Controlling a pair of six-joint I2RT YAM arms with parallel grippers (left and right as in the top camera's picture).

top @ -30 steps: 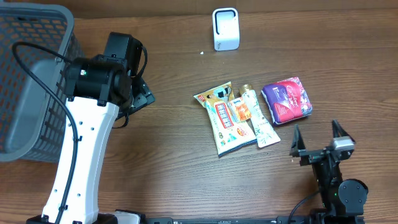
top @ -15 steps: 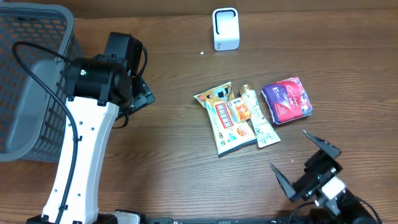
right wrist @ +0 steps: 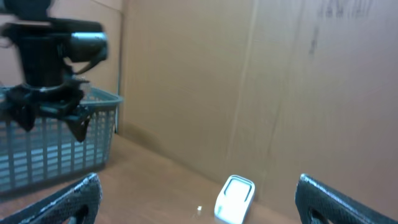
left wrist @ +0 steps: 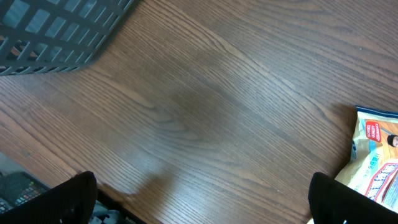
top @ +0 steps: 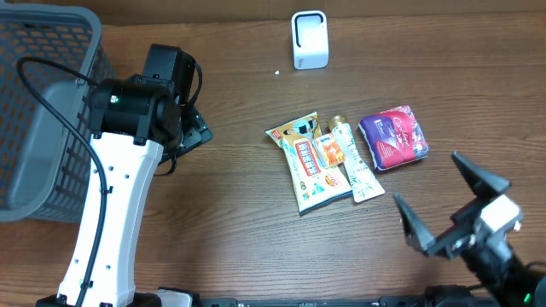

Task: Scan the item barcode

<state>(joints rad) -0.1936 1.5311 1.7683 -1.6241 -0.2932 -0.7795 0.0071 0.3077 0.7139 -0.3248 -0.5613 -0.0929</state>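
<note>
Overhead — snack packet [top: 307, 166] beyond right gripper [top: 426, 179]

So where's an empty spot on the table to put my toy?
Bare wood lies between the left arm and the yellow packet, and below the scanner. It's crowded where packet, tube and purple pack bunch, right gripper nearby.

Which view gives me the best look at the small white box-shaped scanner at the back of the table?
Overhead: the small white box-shaped scanner shows whole and sharp on the wooden table. The right wrist view catches it blurred and low in the frame. The left wrist view misses it.
</note>
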